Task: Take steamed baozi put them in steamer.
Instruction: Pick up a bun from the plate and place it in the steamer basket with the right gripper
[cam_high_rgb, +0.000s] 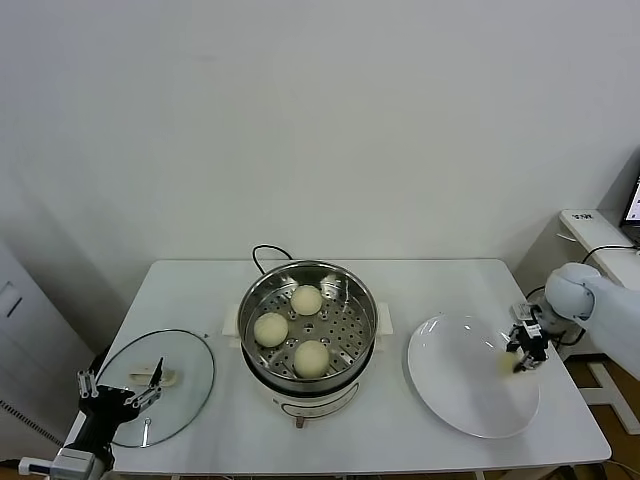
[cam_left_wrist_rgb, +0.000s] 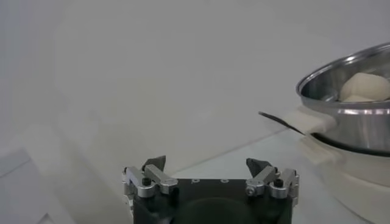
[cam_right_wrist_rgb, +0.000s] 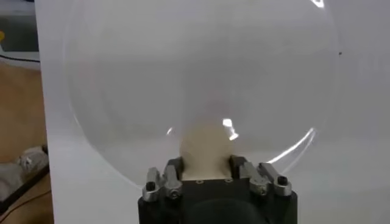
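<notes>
Clenching the last steamed baozi (cam_right_wrist_rgb: 204, 146) on the white plate (cam_high_rgb: 450, 390) for transfer, right claw (cam_high_rgb: 527, 352) works while three buns sit in the steamer (cam_high_rgb: 307, 290); left claw (cam_high_rgb: 118, 392) waits released.

Looks like lab or test room, not home kitchen: bare white wall (cam_high_rgb: 320, 120), plain white table (cam_high_rgb: 200, 300) carrying cookware, second white desk (cam_high_rgb: 585, 225) at right with cables and laptop edge (cam_high_rgb: 633, 205), wooden floor (cam_right_wrist_rgb: 18, 109) beside.
</notes>
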